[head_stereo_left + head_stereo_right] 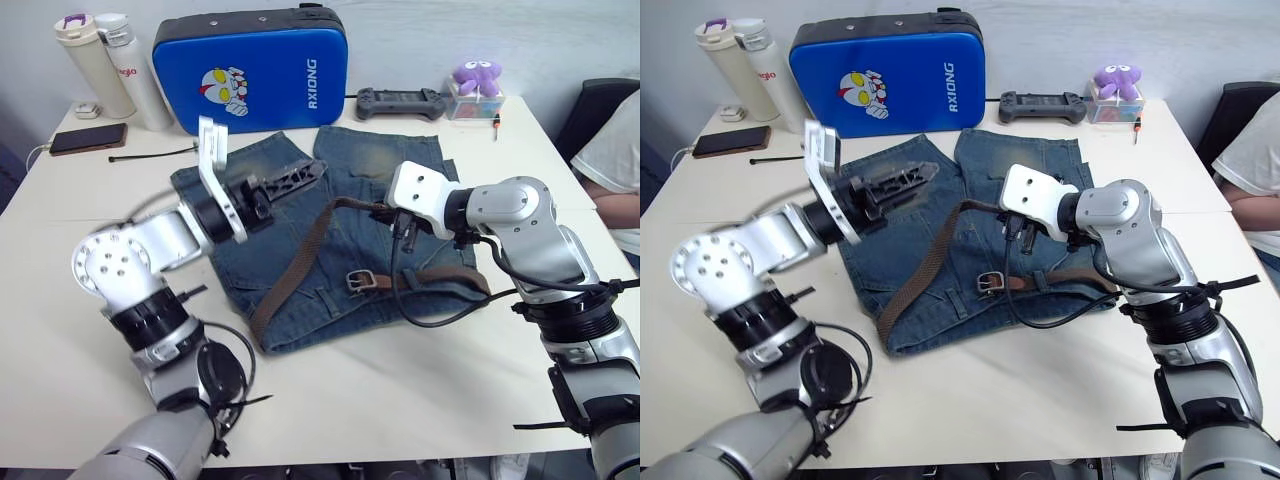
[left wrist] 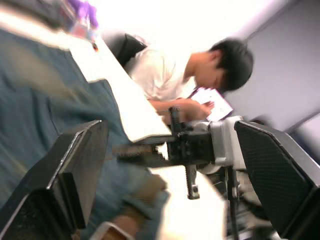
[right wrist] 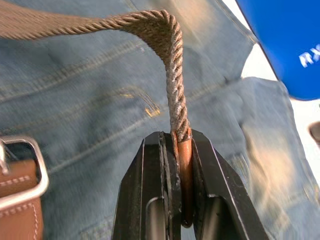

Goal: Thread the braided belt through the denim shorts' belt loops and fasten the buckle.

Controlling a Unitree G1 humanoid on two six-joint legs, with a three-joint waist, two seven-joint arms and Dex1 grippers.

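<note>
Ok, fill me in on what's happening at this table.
A humanoid robot is working a braided belt onto denim shorts spread flat on the white table. The right gripper is shut on the belt's end, holding it lifted above the shorts, while the rest trails along the waistband. The buckle lies unfastened on the denim. The left gripper hovers open over the shorts, holding nothing. A person sits at the table's right side.
</note>
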